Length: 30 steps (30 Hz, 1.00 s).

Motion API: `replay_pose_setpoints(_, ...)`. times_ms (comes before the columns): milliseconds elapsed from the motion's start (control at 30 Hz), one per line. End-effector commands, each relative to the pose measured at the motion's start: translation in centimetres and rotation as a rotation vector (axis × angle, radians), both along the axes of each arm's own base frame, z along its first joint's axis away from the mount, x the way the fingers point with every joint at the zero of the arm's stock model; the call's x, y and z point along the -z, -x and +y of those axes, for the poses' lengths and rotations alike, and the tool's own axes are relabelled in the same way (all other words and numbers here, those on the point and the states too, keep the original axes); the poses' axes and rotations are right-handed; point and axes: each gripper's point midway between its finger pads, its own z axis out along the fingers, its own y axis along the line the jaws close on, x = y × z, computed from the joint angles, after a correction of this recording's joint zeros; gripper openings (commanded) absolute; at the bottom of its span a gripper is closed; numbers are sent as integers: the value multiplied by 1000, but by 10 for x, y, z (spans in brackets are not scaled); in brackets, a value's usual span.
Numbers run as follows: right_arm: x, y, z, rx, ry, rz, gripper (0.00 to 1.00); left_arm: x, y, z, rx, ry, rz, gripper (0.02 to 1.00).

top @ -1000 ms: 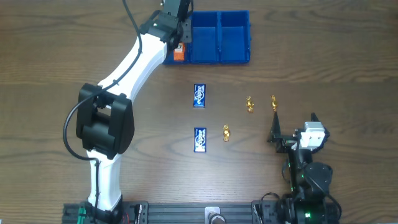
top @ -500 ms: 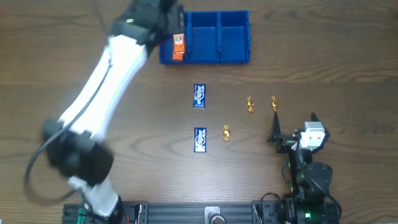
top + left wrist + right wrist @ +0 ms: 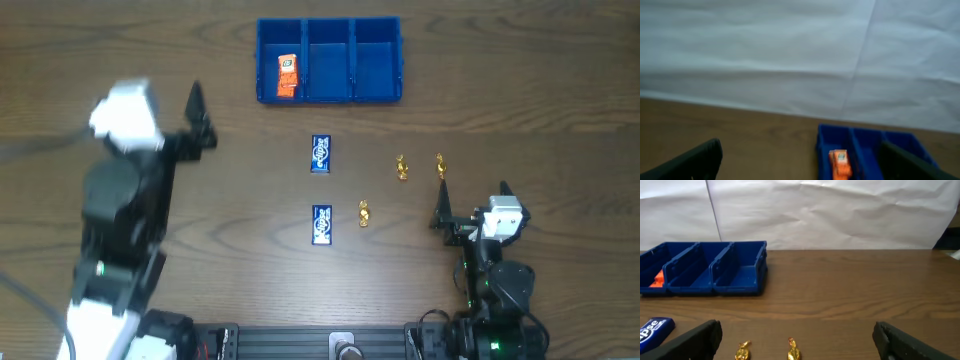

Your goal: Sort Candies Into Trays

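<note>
The left gripper (image 3: 200, 118) hangs open and empty at the table's left side, well apart from the blue tray (image 3: 329, 97). The right gripper (image 3: 472, 198), jaws also spread, sits near its base. Two orange candies lie in the tray's left compartment. Two blue candies (image 3: 320, 154) and three gold candies (image 3: 402, 167), apparently foil-wrapped, lie on the table (image 3: 560, 120) between tray and right gripper.

We note table (image 3: 560, 120): brown wood, visible grain, smooth, low sheen. Tray (image 3: 330, 98): blue moulded plastic, smooth, slightly glossy. Orange candies (image 3: 287, 75): printed wrappers. Blue candies (image 3: 321, 154) (image 3: 321, 223): glossy printed wrappers. Gold candies (image 3: 402, 167) (image 3: 439, 163) (image 3: 364, 212): shiny crinkled foil. Backdrop (image 3: 840, 215) past table's far edge: white, matt, creased; cloth or paper, we cannot tell. Left arm casing (image 3: 125, 115): white smooth plastic. Right arm's fingers (image 3: 441, 205): black, matt.
</note>
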Motion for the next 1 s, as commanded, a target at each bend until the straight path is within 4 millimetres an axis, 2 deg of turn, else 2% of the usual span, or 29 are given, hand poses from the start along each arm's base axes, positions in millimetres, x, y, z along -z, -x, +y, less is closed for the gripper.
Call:
replay_pose_setpoints(33,1,0,-2,7,8,-1,998,42,40,18,9,0,-57,1000)
replay_pose_setpoints(233,1,0,-2,7,8,-1,998,106,66,24,16,3,-84,998)
replay_pose_setpoints(367,1,0,-2,7,8,-1,998,139,69,23,21,3,-76,998)
replay_pose_setpoints(600,1,0,-2,7,8,-1,998,188,77,21,41,-13,102,998)
replay_pose_setpoints(1000,1,0,-2,7,8,-1,998,187,77,21,43,-13,100,998)
